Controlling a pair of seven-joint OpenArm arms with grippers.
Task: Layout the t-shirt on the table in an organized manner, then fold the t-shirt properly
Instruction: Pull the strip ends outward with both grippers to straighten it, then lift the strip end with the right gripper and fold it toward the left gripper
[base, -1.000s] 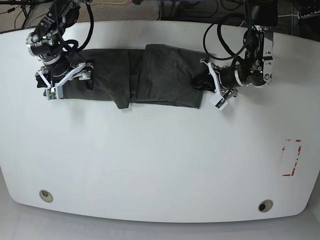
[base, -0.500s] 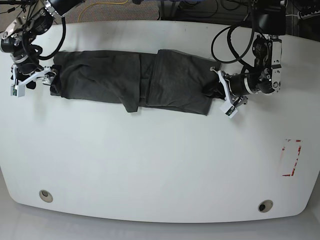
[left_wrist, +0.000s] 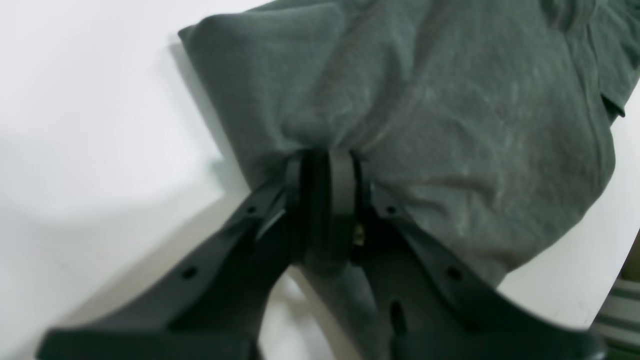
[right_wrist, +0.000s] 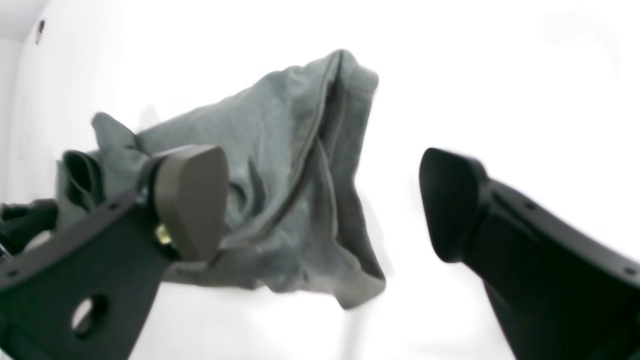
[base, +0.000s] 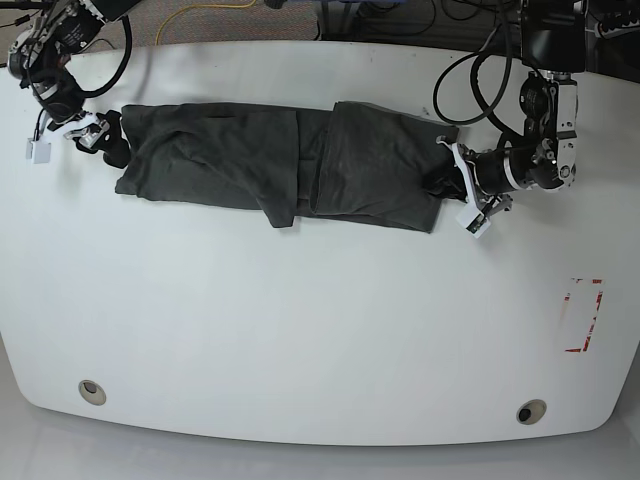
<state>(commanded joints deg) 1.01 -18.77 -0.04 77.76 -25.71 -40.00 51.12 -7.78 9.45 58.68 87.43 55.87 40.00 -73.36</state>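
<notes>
The dark grey t-shirt (base: 270, 165) lies stretched in a long band across the far part of the white table (base: 300, 320), with a fold near its middle. My left gripper (base: 447, 185) is at the shirt's right end, shut on a pinch of the cloth (left_wrist: 450, 125); in the left wrist view the gripper (left_wrist: 327, 160) has its jaws together. My right gripper (base: 68, 140) is at the shirt's left end. In the right wrist view it (right_wrist: 320, 200) is open, with a bunched end of the shirt (right_wrist: 290, 165) against one finger (right_wrist: 190, 200).
A red-outlined rectangle mark (base: 583, 315) is at the right of the table. Two round metal grommets (base: 92, 391) (base: 531, 412) sit near the front edge. Cables and the arm bases stand beyond the table's far edge.
The two arms have moved apart. The left gripper has pulled the shirt to the right, sliding the whole of it along. The right gripper has moved out to the shirt's left end.
</notes>
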